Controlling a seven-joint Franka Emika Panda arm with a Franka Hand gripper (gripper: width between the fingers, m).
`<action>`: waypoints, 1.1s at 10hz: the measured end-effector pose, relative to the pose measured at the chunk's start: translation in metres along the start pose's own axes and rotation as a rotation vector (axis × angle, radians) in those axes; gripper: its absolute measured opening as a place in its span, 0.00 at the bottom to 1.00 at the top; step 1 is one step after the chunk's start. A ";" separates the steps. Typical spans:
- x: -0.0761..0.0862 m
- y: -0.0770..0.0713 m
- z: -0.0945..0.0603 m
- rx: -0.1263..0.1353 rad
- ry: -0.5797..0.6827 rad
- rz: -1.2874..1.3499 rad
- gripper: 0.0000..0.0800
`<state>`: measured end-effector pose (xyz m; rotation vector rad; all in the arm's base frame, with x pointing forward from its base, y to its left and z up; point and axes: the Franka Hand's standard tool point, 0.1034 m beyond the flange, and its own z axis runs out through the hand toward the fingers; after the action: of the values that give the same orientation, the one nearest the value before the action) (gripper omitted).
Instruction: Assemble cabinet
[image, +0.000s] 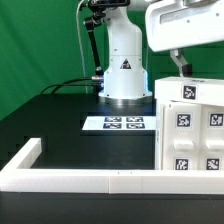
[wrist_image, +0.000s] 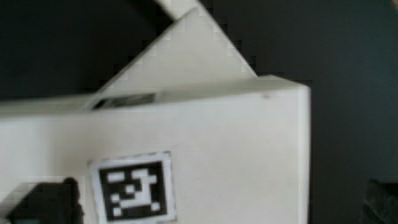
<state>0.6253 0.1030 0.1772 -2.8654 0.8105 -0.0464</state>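
Observation:
The white cabinet box (image: 192, 135) stands at the exterior view's right, with several black-and-white tags on its near face. A white tagged top part (image: 187, 90) lies on it. My gripper (image: 179, 66) hangs just above the top's back edge, one dark finger reaching down to it. In the wrist view a white cabinet panel (wrist_image: 231, 130) with one tag (wrist_image: 135, 186) fills the space between my gripper's (wrist_image: 205, 200) dark fingertips (wrist_image: 36, 203). The fingers stand wide apart. A dark gap shows between the panel's edge and the other finger.
The marker board (image: 115, 124) lies flat on the black table in front of the robot base (image: 124, 70). A low white L-shaped border wall (image: 70, 180) runs along the front and the exterior view's left. A green backdrop stands behind.

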 end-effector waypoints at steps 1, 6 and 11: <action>0.000 0.000 0.000 -0.010 0.005 -0.120 1.00; -0.002 0.000 0.001 -0.060 0.010 -0.598 1.00; -0.001 0.006 0.003 -0.087 -0.007 -1.012 1.00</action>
<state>0.6217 0.0984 0.1732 -3.0090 -0.7027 -0.1188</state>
